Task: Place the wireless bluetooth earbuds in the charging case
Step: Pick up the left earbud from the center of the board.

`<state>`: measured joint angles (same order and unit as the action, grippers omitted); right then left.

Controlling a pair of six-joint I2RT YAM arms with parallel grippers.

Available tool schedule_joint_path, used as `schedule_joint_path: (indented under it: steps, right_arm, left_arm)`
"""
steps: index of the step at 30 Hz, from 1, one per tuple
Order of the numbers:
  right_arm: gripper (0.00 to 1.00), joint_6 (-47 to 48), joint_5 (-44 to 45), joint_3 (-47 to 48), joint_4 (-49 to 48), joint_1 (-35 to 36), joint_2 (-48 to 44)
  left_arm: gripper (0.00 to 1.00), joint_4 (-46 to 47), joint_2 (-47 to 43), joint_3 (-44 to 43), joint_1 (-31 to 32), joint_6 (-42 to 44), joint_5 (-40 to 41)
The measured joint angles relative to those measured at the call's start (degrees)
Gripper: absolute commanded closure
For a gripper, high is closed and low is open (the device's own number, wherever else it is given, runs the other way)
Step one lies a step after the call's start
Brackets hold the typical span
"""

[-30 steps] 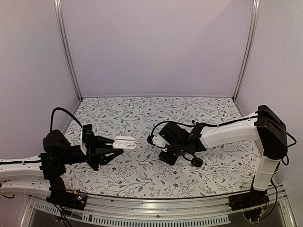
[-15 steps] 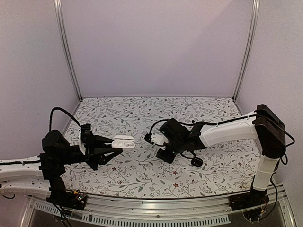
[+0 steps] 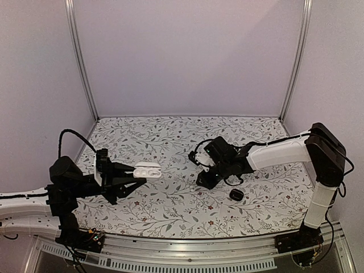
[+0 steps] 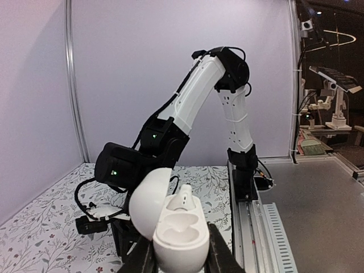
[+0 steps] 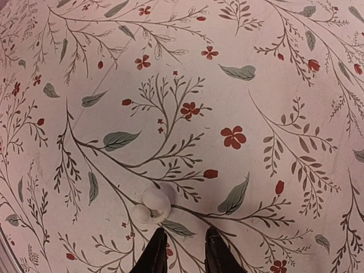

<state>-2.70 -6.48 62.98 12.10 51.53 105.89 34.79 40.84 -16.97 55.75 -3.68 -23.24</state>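
- White plastic first, from overhead: charging case (image 3: 147,169) clamped in the left gripper (image 3: 138,175), hinged open, slots facing up. Apparently lifted off the flowered tablecloth (image 3: 170,136), probably to present the slots for loading.
- Same view, right of the case and well apart from it: right gripper (image 3: 205,180), low over the cloth. Opening not readable at this size. Farther right of the case again, a black rounded thing (image 3: 236,195) lying on the cloth, untouched.
- From the left wrist: case (image 4: 182,244) pinched at both sides of its lower half by the fingers (image 4: 219,263), lid (image 4: 147,205) swung up to the left. One white earbud (image 4: 183,198) already seated in the far slot, stem up; near slot bare. Side grip on the lower half, presumably to leave the top free for whatever comes down into it.
- From the right wrist: case out of view. Second earbud (image 5: 152,206), also white, lying on its side on the cloth (image 5: 256,85), well right of the case going by the overhead view. Right gripper (image 5: 183,261) parted a little and empty, fingertips (image 5: 156,257) just short of the earbud and aimed slightly to one side of it.
- Judged stage: half done, with one bud home and the other waiting to be pinched and carried left to the case. Likely trouble: a small, smooth, rounded piece, apt to roll or squirt out of a slightly off-centre pinch.
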Motion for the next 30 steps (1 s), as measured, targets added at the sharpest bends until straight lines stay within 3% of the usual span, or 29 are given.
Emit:
schedule_joint_path:
  steps: [30]
  right_arm:
    - [0.83,-4.8,-3.2,2.4,0.1,-0.2,5.2]
  left_arm:
    - [1.00,0.0,0.0,0.0,0.0,0.0,0.0]
